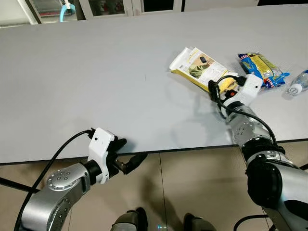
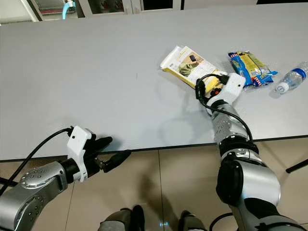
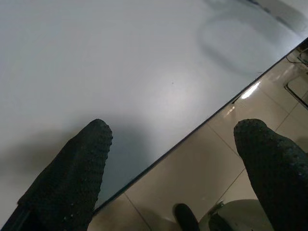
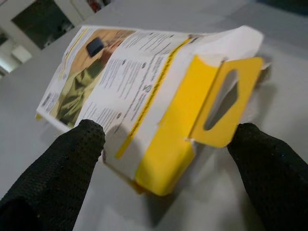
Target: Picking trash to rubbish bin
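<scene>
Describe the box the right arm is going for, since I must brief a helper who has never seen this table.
On the wide grey table, look toward the robot's right side, where three pieces of litter lie. The flat yellow-and-white cardboard box lies nearest the middle, its open yellow flap between the fingers of the open right claw. Its neighbours are a blue-and-yellow snack wrapper and a clear plastic bottle.

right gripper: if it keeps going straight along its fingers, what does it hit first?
Most likely the yellow end of the flattened carton. The right gripper has its jaws open on either side of that end, with the carton lying on the table right ahead.
</scene>
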You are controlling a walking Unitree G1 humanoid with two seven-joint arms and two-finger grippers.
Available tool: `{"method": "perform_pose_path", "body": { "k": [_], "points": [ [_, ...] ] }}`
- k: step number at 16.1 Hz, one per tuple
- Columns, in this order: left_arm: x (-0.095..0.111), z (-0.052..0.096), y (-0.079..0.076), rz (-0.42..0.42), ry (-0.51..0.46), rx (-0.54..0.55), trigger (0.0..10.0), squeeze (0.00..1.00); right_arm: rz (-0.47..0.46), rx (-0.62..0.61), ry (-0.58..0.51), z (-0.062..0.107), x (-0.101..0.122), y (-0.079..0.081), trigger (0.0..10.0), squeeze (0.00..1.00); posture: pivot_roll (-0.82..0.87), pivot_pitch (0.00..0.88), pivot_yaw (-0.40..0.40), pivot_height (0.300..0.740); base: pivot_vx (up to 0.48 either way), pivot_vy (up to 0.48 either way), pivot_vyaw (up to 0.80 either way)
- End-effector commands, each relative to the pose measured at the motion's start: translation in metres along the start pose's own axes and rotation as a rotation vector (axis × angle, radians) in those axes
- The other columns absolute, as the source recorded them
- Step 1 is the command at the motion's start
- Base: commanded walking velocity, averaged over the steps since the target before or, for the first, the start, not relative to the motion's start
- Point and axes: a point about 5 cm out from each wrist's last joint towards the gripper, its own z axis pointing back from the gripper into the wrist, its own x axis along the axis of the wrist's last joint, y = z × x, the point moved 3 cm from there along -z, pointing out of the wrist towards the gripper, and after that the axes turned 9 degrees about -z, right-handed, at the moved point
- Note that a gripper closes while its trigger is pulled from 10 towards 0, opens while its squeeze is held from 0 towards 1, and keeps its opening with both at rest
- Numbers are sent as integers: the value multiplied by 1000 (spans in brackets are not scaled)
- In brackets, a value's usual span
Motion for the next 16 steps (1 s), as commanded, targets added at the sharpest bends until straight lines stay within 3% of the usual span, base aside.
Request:
{"method": "perform_pose_path", "body": {
  "k": [1, 9, 10, 11, 12, 16],
  "points": [
    [0, 4, 0, 0, 6, 6, 10000, 0, -26, -56, 31, 5, -12, -15, 10000, 0, 69, 205, 81, 740, 0, 0, 0],
    [1, 7, 0, 1, 10, 8, 10000, 0, -84, -5, 63, 2, -27, 4, 10000, 0, 94, 214, 89, 740, 0, 0, 0],
    [1, 8, -1, 2, 11, 9, 10000, 0, -90, 5, 65, 1, -29, 7, 7216, 0, 101, 220, 89, 740, 0, 0, 0],
    [1, 9, -1, 3, 12, 9, 10000, 0, -95, 11, 67, 1, -31, 10, 1843, 0, 101, 220, 89, 740, 0, 0, 0],
    [1, 9, -1, 5, 12, 9, 10000, 0, -99, 14, 68, 1, -32, 11, 0, 0, 101, 220, 89, 740, 0, 0, 0],
    [0, 10, -2, 12, 13, 14, 10000, 0, -106, 17, 79, 1, -36, 13, 0, 0, 107, 228, 86, 740, 0, 0, 0]
  ]
}}
